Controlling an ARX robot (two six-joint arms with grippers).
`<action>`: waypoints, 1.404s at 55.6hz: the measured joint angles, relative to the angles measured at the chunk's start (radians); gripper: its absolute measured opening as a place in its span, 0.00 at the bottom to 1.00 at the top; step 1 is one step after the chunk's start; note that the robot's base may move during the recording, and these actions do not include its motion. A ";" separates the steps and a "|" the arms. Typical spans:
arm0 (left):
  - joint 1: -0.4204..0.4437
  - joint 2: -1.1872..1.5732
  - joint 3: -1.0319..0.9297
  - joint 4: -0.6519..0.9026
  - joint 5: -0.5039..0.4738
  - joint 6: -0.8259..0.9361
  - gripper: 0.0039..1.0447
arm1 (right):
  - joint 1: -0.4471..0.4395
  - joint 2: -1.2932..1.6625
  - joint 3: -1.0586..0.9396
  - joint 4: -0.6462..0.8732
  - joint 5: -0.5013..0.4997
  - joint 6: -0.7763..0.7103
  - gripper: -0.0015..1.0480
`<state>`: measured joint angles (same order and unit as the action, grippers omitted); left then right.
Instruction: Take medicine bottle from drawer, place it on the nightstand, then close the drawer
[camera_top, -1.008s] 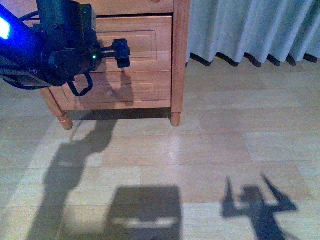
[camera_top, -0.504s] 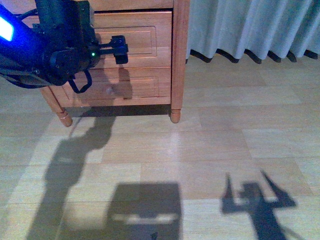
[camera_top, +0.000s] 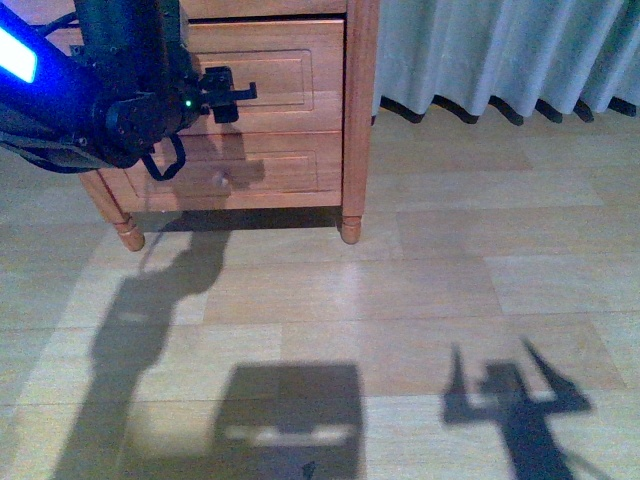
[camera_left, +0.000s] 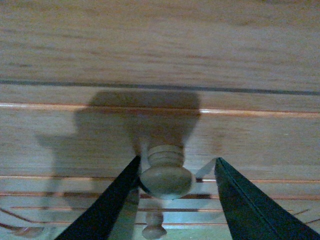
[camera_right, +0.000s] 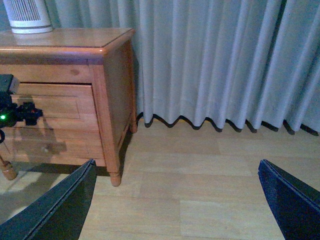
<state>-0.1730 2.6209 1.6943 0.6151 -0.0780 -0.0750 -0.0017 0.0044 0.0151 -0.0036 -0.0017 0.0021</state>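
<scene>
The black left gripper is held released around the round wooden knob of the taller orange-brown panelled wooden drawer, set flush in the orange-brown wooden nightstand. The black right gripper is spread, empty.

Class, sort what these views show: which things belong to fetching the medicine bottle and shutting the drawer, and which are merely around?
Belongs to the job: nightstand; taller drawer; its knob; left hand, open around that knob. The medicine bottle is not in view.
Just around: shallower drawer; white ribbed appliance; curtain; right hand, open and empty.
</scene>
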 joint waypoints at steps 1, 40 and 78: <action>0.000 0.001 0.001 0.000 -0.003 0.000 0.38 | 0.000 0.000 0.000 0.000 0.000 0.000 0.93; -0.012 -0.125 -0.340 0.221 -0.005 0.001 0.25 | 0.000 0.000 0.000 0.000 0.000 0.000 0.93; -0.069 -0.376 -1.091 0.597 0.007 -0.071 0.39 | 0.000 0.000 0.000 0.000 0.000 0.000 0.93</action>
<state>-0.2420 2.2448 0.6029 1.2118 -0.0711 -0.1459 -0.0017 0.0044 0.0151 -0.0036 -0.0013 0.0021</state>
